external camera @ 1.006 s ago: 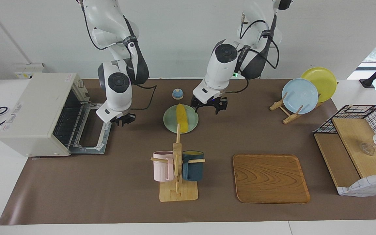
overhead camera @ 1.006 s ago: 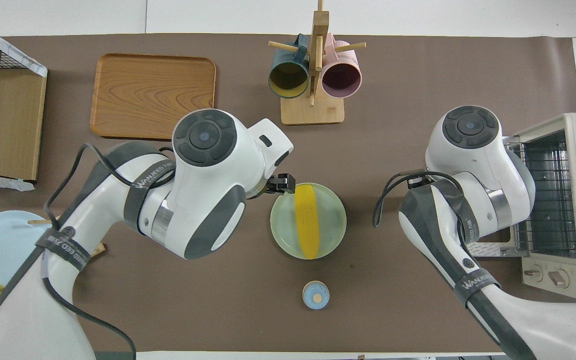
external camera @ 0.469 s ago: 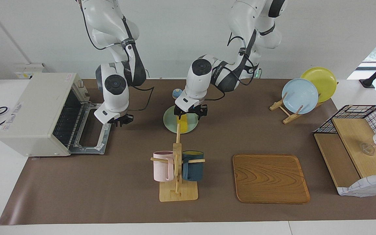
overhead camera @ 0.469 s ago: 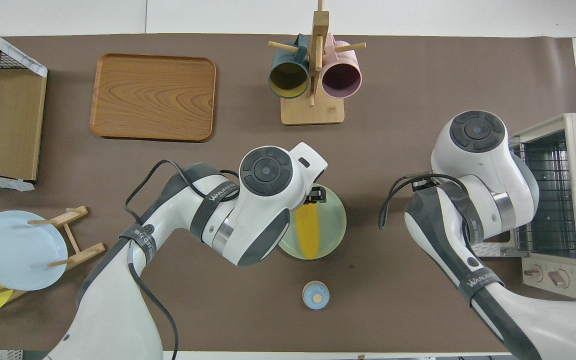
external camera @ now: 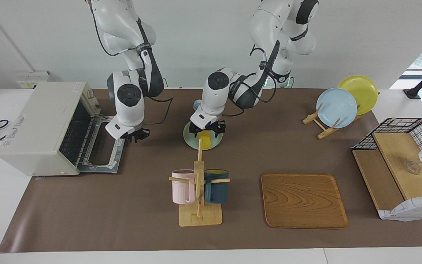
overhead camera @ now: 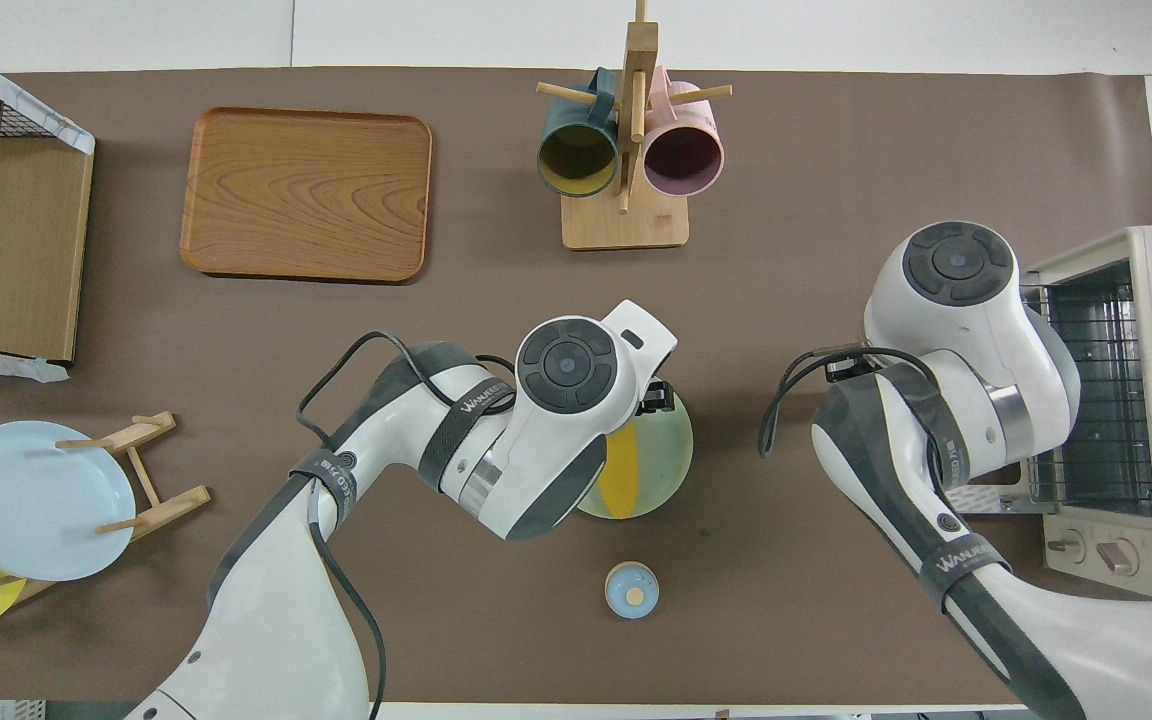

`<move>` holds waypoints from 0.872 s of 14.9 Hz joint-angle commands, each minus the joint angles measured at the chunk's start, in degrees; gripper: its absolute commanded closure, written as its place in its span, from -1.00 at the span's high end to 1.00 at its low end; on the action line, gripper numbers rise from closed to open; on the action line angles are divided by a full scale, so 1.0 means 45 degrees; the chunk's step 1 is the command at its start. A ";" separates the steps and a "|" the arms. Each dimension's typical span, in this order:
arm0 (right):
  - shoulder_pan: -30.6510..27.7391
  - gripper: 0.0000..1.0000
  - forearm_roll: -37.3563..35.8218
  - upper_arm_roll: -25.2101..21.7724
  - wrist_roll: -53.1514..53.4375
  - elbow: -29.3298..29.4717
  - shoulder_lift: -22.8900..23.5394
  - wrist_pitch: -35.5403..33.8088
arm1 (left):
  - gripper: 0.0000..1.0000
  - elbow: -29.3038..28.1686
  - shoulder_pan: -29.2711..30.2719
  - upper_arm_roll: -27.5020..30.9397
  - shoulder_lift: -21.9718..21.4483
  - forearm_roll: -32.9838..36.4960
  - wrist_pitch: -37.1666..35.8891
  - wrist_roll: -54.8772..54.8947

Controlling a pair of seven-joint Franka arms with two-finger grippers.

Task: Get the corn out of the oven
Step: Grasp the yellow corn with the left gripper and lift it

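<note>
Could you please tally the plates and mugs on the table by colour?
Green plate: 1
Light blue plate: 1
Yellow plate: 1
Pink mug: 1
Dark blue mug: 1
Total: 5

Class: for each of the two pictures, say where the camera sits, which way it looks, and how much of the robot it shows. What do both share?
Facing view: high across the table, looking at both arms, left gripper over the corn.
Overhead view: above the robots, looking forward and down; both arms enter from below.
Shared: corn, open oven, green plate.
</note>
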 commanded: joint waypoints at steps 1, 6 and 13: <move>-0.0557 -0.89 -0.0247 0.0195 -0.0388 -0.0740 0.0018 0.1137 | 1.00 -0.0020 -0.0170 0.0227 0.0043 -0.0137 0.0203 -0.0120; -0.0674 -0.94 -0.0228 0.0176 -0.0407 -0.0956 0.0176 0.1413 | 1.00 -0.0098 -0.0209 0.0246 0.0257 -0.0118 0.0320 -0.0139; -0.1259 -0.94 -0.0989 0.0175 -0.0740 -0.1287 0.0235 0.1433 | 0.91 -0.0449 -0.0209 0.0246 0.0219 -0.0059 0.0477 -0.0139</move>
